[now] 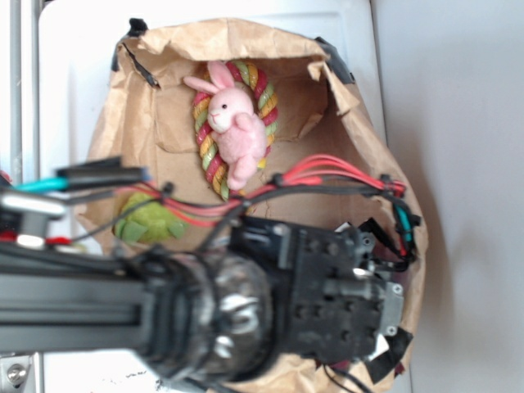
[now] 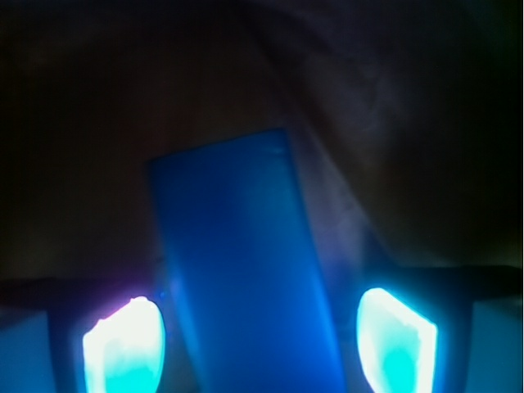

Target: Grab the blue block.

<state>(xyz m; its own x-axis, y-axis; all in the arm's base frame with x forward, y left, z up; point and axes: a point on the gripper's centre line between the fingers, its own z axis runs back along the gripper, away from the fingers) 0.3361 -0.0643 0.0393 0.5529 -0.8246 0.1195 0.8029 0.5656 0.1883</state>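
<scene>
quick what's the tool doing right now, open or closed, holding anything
Tool: open, fingers either side of the blue block, with gaps showing; not gripping it yet.

white tabletop under bright, even light, pale grey surface to the right. crumpled brown paper bag spread open at centre. dark and dim in the wrist view.

Exterior view: bright, even daylight, whites near overexposed at top and right. The arm in the foreground is soft and out of focus; the pink rabbit toy is sharper. Wrist view: very dim, background almost black. The blue block is lit; two fingertips glare cyan-white, blown out and blurred.
</scene>
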